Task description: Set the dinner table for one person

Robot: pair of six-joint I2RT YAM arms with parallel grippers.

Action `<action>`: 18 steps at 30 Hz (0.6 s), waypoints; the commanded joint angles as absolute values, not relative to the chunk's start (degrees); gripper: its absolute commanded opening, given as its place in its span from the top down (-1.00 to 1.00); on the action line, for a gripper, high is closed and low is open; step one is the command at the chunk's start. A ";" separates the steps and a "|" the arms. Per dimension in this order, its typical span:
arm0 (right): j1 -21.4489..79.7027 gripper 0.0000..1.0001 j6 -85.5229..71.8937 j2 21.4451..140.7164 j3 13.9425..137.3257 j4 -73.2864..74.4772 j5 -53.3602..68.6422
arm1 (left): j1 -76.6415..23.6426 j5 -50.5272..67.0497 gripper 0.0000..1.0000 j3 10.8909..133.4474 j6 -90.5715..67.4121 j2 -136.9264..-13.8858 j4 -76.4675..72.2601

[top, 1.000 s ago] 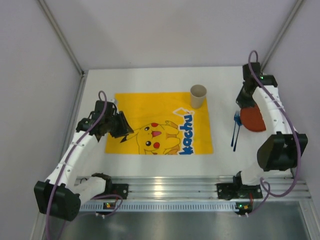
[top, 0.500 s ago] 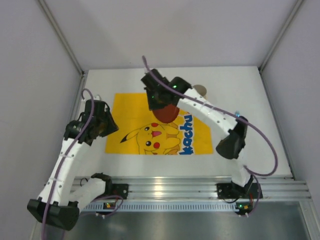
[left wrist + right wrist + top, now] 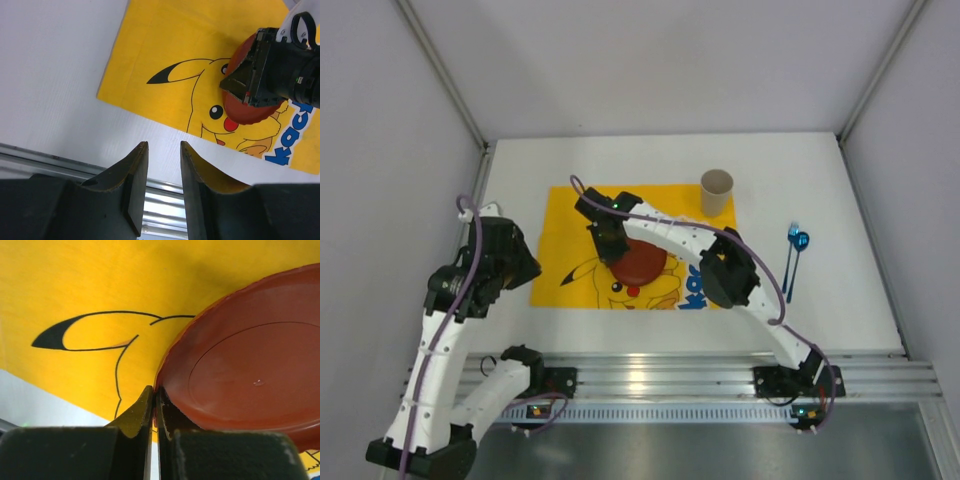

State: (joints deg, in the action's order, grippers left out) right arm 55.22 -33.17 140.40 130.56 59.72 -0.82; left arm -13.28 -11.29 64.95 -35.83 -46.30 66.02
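A round red plate (image 3: 640,264) lies over the Pikachu face on the yellow mat (image 3: 580,215), which lies on the white dinner table (image 3: 820,170). My right gripper (image 3: 608,246) is shut on the plate's left rim; in the right wrist view the plate (image 3: 250,380) fills the right side and my gripper (image 3: 155,397) pinches its edge. The plate also shows in the left wrist view (image 3: 240,107). My left gripper (image 3: 515,262) is open and empty, raised over the table's left side off the mat, its jaws (image 3: 162,170) apart.
A beige cup (image 3: 716,192) stands at the mat's far right corner. A blue fork and spoon (image 3: 792,262) lie on the table right of the mat. An aluminium rail (image 3: 650,375) runs along the near edge. Grey walls close in left and right.
My right arm has carried the red plate from the table's right side across to the mat's middle and lowered it. My left arm has drawn back to the left, off the mat.
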 commanded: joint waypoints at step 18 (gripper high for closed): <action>46.59 -0.82 -29.45 105.02 111.13 49.22 -6.76 | -13.36 -4.94 0.24 66.36 -35.51 -49.39 58.47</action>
